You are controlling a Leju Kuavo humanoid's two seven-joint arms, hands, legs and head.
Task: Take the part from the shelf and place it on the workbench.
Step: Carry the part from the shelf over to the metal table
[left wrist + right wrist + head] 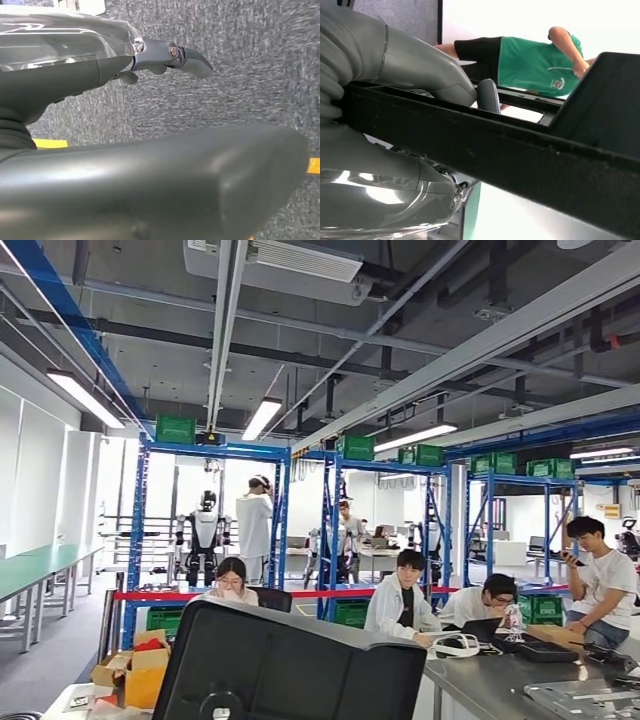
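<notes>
A large flat black part [294, 665] rises into the bottom of the head view, tilted and hiding what is behind it. In the right wrist view my right hand [376, 60] grips this part [501, 145] by one of its black bars, thumb over one side and fingers under the other. My left hand [124, 180] hangs over grey carpet with its fingers [188, 57] stretched out and nothing in it. The steel workbench [490, 685] lies just right of the part. Blue shelves [211, 455] with green bins stand further back.
Several people sit behind the workbench, one [404, 605] close to the part, and another person in a green shirt [535, 62] stands near my right hand. Cardboard boxes [140, 665] sit low on the left. Red tape [317, 593] runs across the aisle.
</notes>
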